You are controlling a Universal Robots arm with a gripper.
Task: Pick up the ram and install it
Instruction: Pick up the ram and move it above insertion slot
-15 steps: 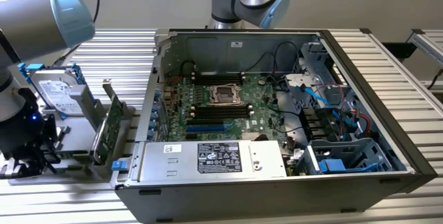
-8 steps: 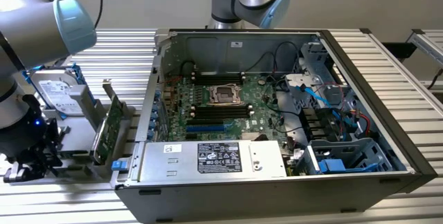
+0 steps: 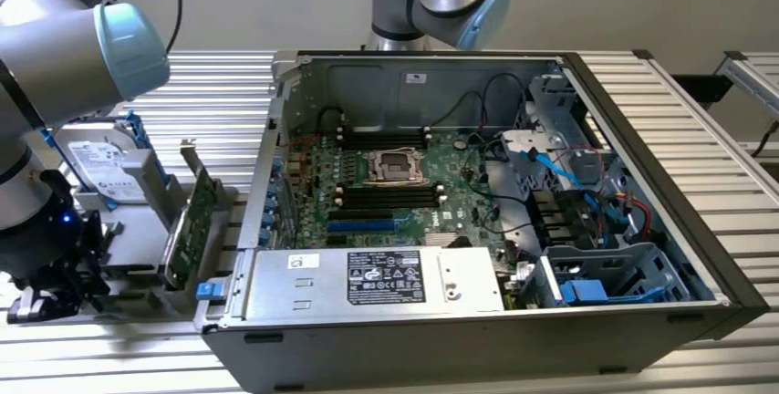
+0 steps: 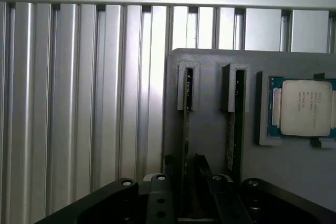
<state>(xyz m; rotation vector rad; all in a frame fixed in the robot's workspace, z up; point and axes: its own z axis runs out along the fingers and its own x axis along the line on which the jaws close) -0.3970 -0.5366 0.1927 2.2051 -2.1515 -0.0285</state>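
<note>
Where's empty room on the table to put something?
Bare ribbed metal table on the exterior view's right of the open grey computer case, and beyond the grey parts holder. Crowded: inside the case and on that holder.

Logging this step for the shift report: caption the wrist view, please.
Open pincer over one ram stick of two slotted edge-on in a grey holder, processor alongside, ribbed aluminium table beneath.

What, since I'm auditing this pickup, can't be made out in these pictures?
Wrist view: the ram stands edge-on in its grey holder, faces hidden; the gripper covers its near end, contact unclear.
Exterior view: the gripper sits dark at the picture's edge, fingertips indistinguishable.
Exterior view: motherboard slots too small to judge latches.
</note>
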